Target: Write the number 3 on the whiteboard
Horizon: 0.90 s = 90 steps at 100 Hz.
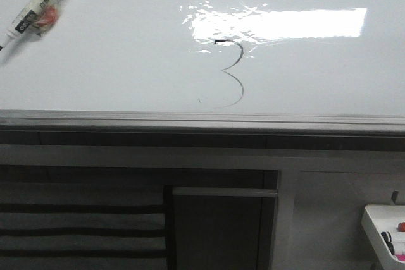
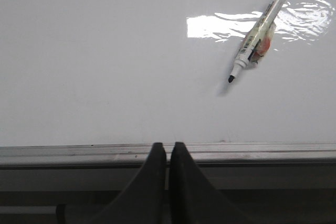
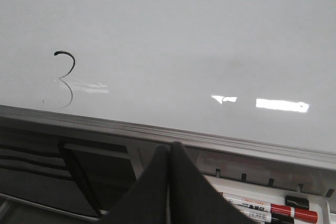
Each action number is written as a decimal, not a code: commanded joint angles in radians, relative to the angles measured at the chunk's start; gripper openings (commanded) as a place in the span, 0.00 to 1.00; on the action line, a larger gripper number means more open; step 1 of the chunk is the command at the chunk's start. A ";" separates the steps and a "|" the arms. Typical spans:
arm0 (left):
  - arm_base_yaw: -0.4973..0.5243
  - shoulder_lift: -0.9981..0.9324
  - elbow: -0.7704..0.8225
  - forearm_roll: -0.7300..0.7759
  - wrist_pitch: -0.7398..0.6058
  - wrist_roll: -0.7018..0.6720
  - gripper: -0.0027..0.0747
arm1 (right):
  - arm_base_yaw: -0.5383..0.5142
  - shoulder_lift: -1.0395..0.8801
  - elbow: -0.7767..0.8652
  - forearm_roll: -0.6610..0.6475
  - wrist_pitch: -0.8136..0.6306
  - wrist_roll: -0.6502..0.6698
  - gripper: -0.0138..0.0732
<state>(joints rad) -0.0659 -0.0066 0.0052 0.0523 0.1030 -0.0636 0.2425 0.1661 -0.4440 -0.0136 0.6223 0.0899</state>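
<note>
A: Left gripper point(image 2: 168, 153) fingers point(image 2: 149, 182) pressed together, holding nothing. The right gripper point(image 3: 168, 153)?

B: Same: together, empty, below the whiteboard point(image 1: 114, 61).

A: Progress?

B: Looks done. The marker point(image 1: 37, 9) lies uncapped at the board's left; the number 3 point(image 1: 231, 71) sits mid-board under the glare point(image 1: 278, 24), faint at its tail.

A hand-drawn black 3 point(image 1: 232, 73) stands on the whiteboard point(image 1: 114, 61). Print on the marker point(image 2: 258, 31) labels is too small to read.
</note>
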 commanded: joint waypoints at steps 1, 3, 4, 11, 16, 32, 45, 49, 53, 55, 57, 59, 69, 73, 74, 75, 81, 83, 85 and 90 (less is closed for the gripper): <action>0.002 -0.032 0.002 0.001 -0.084 -0.012 0.01 | -0.006 0.012 -0.025 -0.012 -0.072 0.001 0.07; 0.002 -0.032 0.002 0.001 -0.084 -0.012 0.01 | -0.006 0.012 -0.025 -0.012 -0.072 0.001 0.07; 0.002 -0.032 0.002 0.001 -0.084 -0.012 0.01 | -0.006 0.012 -0.025 -0.012 -0.072 0.001 0.07; 0.002 -0.032 0.002 0.001 -0.084 -0.012 0.01 | -0.012 -0.010 -0.016 -0.030 -0.087 0.001 0.07; 0.002 -0.032 0.002 0.001 -0.084 -0.012 0.01 | -0.043 -0.034 0.002 -0.045 -0.104 0.001 0.07; 0.002 -0.032 0.002 0.001 -0.084 -0.012 0.01 | -0.170 -0.122 0.164 -0.009 -0.270 0.001 0.07; 0.002 -0.032 0.002 0.001 -0.084 -0.012 0.01 | -0.223 -0.199 0.324 0.044 -0.454 0.001 0.07; 0.002 -0.032 0.002 0.001 -0.084 -0.012 0.01 | -0.227 -0.197 0.371 0.049 -0.517 0.001 0.07; 0.002 -0.032 0.002 0.001 -0.084 -0.012 0.01 | -0.229 -0.192 0.415 0.049 -0.563 0.001 0.07; 0.002 -0.032 0.002 0.001 -0.084 -0.012 0.01 | -0.229 -0.192 0.428 0.049 -0.588 0.001 0.07; 0.002 -0.032 0.002 0.001 -0.084 -0.012 0.01 | -0.229 -0.195 0.448 0.049 -0.612 0.001 0.07; 0.002 -0.032 0.002 0.001 -0.084 -0.012 0.01 | -0.229 -0.195 0.467 0.049 -0.638 0.001 0.07; 0.002 -0.032 0.002 0.001 -0.084 -0.012 0.01 | -0.229 -0.195 0.479 0.047 -0.622 0.001 0.07; 0.002 -0.032 0.002 0.001 -0.084 -0.012 0.01 | -0.229 -0.195 0.485 0.047 -0.643 0.001 0.07; 0.002 -0.032 0.002 0.001 -0.084 -0.012 0.01 | -0.229 -0.195 0.485 0.047 -0.640 0.001 0.07; 0.002 -0.032 0.002 0.001 -0.084 -0.012 0.01 | -0.229 -0.195 0.485 0.047 -0.640 0.001 0.07; 0.002 -0.032 0.002 0.001 -0.084 -0.012 0.01 | -0.229 -0.195 0.485 0.047 -0.650 0.001 0.07; 0.002 -0.032 0.002 0.001 -0.084 -0.012 0.01 | -0.229 -0.195 0.485 0.047 -0.651 0.001 0.07; 0.002 -0.032 0.002 0.001 -0.084 -0.012 0.01 | -0.229 -0.195 0.485 0.047 -0.651 0.001 0.07; 0.002 -0.032 0.002 0.001 -0.084 -0.012 0.01 | -0.229 -0.195 0.485 0.047 -0.651 0.001 0.07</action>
<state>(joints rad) -0.0659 -0.0066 0.0052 0.0523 0.1009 -0.0636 0.0192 -0.0096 0.0180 0.0321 0.0632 0.0915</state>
